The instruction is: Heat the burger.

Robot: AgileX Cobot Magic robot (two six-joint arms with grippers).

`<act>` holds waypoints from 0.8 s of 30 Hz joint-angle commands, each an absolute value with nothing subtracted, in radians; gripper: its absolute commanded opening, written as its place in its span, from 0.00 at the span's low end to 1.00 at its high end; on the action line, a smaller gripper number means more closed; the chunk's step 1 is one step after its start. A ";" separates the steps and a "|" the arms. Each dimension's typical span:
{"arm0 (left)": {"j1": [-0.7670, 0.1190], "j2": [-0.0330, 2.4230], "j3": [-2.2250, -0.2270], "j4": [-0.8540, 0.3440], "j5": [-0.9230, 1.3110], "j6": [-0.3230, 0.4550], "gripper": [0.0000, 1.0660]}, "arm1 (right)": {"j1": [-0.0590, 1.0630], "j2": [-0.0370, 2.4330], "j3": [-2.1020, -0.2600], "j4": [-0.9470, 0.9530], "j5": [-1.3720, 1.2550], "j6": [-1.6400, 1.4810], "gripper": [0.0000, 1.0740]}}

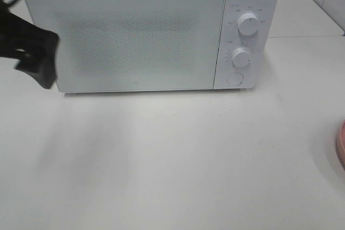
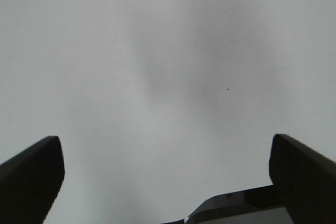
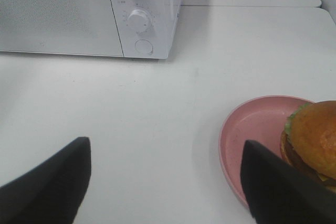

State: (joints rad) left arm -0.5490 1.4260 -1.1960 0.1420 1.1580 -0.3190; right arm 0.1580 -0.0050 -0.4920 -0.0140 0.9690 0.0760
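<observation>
The burger (image 3: 314,136), with a glossy brown bun and green lettuce, sits on a pink plate (image 3: 252,129) in the right wrist view, cut off by the frame edge. My right gripper (image 3: 167,148) is open and empty over the bare table, with the plate just beside one finger. The white microwave (image 1: 140,36) stands at the back of the table with its door shut. My left gripper (image 2: 165,145) is open wide and empty, facing a plain pale surface. In the high view its black arm (image 1: 35,57) hangs by the microwave's left edge. The burger is out of the high view.
The microwave's two dials (image 1: 248,23) and round button (image 1: 234,78) are on its right panel. Only a sliver of the pink plate (image 1: 341,145) shows at the high view's right edge. White tabletop (image 1: 172,160) spreads in front of the microwave.
</observation>
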 commanded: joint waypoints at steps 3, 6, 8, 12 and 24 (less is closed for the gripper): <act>-0.225 1.269 -1.200 -0.013 1.226 -0.155 0.96 | 0.152 -0.030 -0.489 -0.013 0.961 0.068 0.70; -0.091 1.198 -1.166 -0.059 1.231 -0.095 0.95 | 0.152 -0.030 -0.489 -0.013 0.961 0.068 0.70; 0.029 1.117 -1.072 -0.080 1.230 -0.055 0.95 | 0.152 -0.030 -0.489 -0.013 0.961 0.068 0.70; 0.062 1.006 -0.940 -0.091 1.195 -0.073 0.95 | 0.152 -0.030 -0.489 -0.013 0.961 0.068 0.70; 0.062 0.536 -0.561 -0.050 1.176 -0.075 0.95 | 0.152 -0.030 -0.489 -0.013 0.961 0.068 0.70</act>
